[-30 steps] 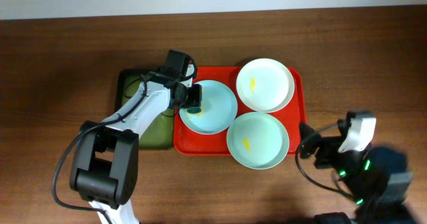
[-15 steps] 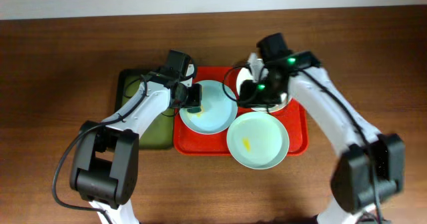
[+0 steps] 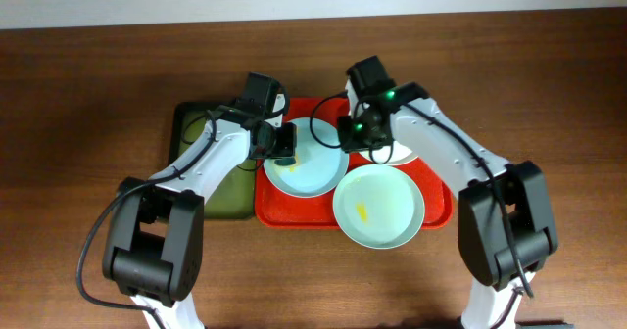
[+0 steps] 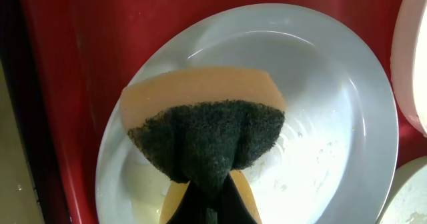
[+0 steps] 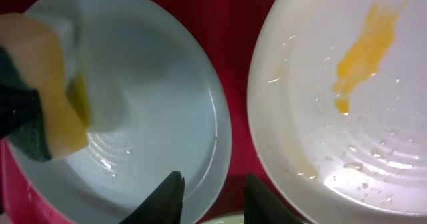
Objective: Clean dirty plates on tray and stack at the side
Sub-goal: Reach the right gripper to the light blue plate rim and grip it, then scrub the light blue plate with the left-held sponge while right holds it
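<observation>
**Plates on the red tray: holdings and what was obscured**

1. Pale blue plate (image 3: pixel 312 167): at the left of the red tray (image 3: pixel 437 202). The left hand (image 3: pixel 283 151) was clamped shut on a yellow sponge (image 4: pixel 203 127) with a dark scouring face, and the sponge pressed on the plate's inside. Only the tips of that hand showed in its wrist view.
2. White plate (image 5: pixel 347 104): at the tray's back right, with a yellow smear (image 5: pixel 363 47) and water beads. From overhead we saw it mostly covered by the right arm.
3. Pale green plate (image 3: pixel 378 207): at the tray's front right, with a small yellow smear (image 3: pixel 362 211), in full view.
4. Right hand (image 5: pixel 217 197): its fingers stood partly apart astride the blue plate's rim, beside the white plate. They were closing but had not yet pinched it.
5. Dark green tray (image 3: pixel 191 133): on the tabletop (image 3: pixel 98 74) left of the red tray, partly hidden under the left arm.
</observation>
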Robot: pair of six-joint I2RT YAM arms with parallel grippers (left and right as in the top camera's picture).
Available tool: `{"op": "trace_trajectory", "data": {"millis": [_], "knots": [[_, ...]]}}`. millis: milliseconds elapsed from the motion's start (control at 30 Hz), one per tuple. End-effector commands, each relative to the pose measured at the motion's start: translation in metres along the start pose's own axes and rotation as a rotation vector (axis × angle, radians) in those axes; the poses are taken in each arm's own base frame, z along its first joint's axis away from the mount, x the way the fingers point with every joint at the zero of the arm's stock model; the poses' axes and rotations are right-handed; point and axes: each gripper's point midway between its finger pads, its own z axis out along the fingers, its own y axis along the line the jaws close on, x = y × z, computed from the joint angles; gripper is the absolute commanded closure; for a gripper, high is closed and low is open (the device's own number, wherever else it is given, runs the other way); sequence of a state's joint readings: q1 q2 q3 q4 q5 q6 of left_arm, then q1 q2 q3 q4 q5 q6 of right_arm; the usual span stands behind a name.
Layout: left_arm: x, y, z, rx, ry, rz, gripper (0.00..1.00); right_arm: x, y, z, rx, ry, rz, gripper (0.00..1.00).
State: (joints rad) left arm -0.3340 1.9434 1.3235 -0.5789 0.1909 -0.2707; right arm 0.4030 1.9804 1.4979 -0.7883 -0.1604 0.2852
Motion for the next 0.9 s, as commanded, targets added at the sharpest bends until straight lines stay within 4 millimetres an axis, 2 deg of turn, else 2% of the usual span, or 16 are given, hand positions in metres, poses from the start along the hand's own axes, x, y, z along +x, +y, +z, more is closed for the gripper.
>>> {"op": "trace_trajectory", "data": {"millis": [0, 133, 200, 300, 400, 500, 733, 767, 800, 867], "knots": [[0.001, -0.002, 0.003, 0.004, 0.007, -0.003, 0.99, 0.013, -0.013, 0.014, 0.159, -0.001, 0.080, 0.69], [0.001, -0.002, 0.003, 0.004, 0.006, -0.003, 0.98, 0.027, -0.018, 0.029, 0.178, 0.038, 0.076, 0.69], [0.001, -0.002, 0.003, 0.004, 0.006, -0.003, 0.98, 0.031, -0.016, 0.034, 0.156, 0.043, 0.077, 0.75], [0.001, -0.002, 0.003, 0.004, 0.006, -0.003, 0.98, 0.033, -0.005, 0.035, 0.095, 0.058, 0.079, 0.75], [0.001, -0.002, 0.003, 0.004, 0.006, -0.003, 0.98, 0.034, -0.003, 0.036, 0.093, 0.063, 0.074, 0.77], [0.001, -0.002, 0.003, 0.004, 0.006, -0.003, 0.98, 0.035, -0.003, 0.036, 0.093, 0.063, 0.073, 0.83], [0.001, -0.002, 0.003, 0.004, 0.006, -0.003, 0.98, 0.041, -0.007, 0.040, 0.102, 0.077, 0.075, 0.83], [0.001, -0.002, 0.003, 0.004, 0.006, -0.003, 0.98, 0.042, -0.007, 0.041, 0.102, 0.076, 0.075, 0.85], [0.001, -0.002, 0.003, 0.004, 0.006, -0.003, 0.97, 0.042, -0.007, 0.042, 0.101, 0.074, 0.075, 0.94], [0.001, -0.002, 0.003, 0.004, 0.006, -0.003, 0.97, 0.043, -0.008, 0.045, 0.098, 0.068, 0.074, 0.96]]}}
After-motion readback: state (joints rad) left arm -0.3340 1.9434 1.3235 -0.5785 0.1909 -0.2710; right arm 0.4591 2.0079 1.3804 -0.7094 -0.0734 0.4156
